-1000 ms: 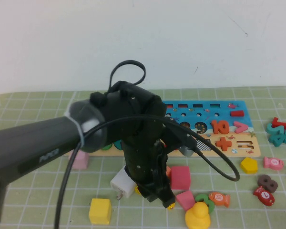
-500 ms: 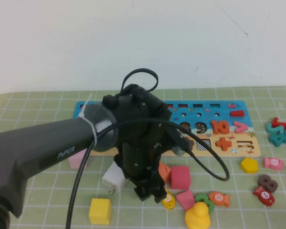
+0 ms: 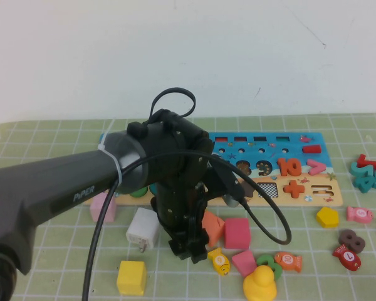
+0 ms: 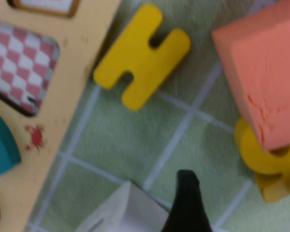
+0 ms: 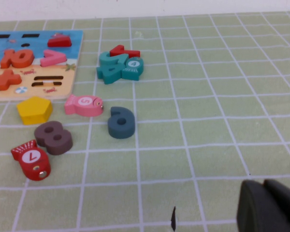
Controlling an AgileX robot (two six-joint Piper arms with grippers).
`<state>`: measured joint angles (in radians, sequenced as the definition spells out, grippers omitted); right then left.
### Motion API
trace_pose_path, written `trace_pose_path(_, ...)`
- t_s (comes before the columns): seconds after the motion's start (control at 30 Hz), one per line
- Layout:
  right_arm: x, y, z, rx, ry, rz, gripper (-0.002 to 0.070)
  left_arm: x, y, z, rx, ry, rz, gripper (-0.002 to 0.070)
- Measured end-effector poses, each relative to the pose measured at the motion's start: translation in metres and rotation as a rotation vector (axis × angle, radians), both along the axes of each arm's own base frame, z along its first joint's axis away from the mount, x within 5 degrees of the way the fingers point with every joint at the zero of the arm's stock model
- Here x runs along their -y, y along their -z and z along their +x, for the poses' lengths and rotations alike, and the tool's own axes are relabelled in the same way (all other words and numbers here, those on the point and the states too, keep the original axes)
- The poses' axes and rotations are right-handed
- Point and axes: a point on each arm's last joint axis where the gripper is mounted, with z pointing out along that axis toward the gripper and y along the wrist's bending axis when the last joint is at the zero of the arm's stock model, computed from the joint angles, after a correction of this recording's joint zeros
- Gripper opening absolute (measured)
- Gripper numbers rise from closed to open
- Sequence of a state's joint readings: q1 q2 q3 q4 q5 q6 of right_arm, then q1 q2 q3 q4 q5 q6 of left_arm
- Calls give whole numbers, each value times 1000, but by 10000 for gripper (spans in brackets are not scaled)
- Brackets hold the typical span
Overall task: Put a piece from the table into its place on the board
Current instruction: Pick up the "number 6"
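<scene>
The board (image 3: 282, 139) lies across the back of the mat, blue above and tan below (image 4: 72, 72). In the left wrist view the piece (image 4: 266, 162), a yellow ringed digit, lies on the mat half under a salmon block (image 4: 261, 72). In the high view my arm hides it. My left gripper (image 3: 189, 248) points down over the mat in front of the board, open and holding nothing. One black finger (image 4: 186, 203) shows beside a white block (image 4: 121, 212). My right gripper (image 5: 263, 186) is held over the bare mat to the right, shut and empty.
A yellow H-shaped piece (image 4: 140, 55) lies against the board's edge. Near the left gripper are a white block (image 3: 142, 231), a pink cube (image 3: 237, 233), a yellow fish (image 3: 219, 260), a yellow cube (image 3: 131, 276) and a yellow duck (image 3: 260, 285). Loose digits and fish (image 5: 121, 122) lie to the right.
My left gripper has moved slightly down and to the left, off the spot where the yellow fish now lies uncovered. The white block has slid left.
</scene>
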<state>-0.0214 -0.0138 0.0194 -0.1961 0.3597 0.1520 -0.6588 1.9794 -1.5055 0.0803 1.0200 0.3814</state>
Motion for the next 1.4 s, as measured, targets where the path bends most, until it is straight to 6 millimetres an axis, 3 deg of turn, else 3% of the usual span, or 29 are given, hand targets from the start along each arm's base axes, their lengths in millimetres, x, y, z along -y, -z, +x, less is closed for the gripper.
trace_pose_path(0.7, 0, 0, 0, 0, 0, 0, -1, 5, -1, 2, 23, 53, -48, 448)
trace_pose_path(1.07, 0, 0, 0, 0, 0, 0, -1, 8, 12, 5, 4, 81, -36, 447)
trace_pose_path(1.17, 0, 0, 0, 0, 0, 0, -1, 8, 12, 5, 5, 99, -33, 404)
trace_pose_path(1.3, 0, 0, 0, 0, 0, 0, -1, 7, 12, 6, 19, 185, -5, 263)
trace_pose_path(1.4, 0, 0, 0, 0, 0, 0, -1, 6, 12, 7, 28, 333, 32, 267)
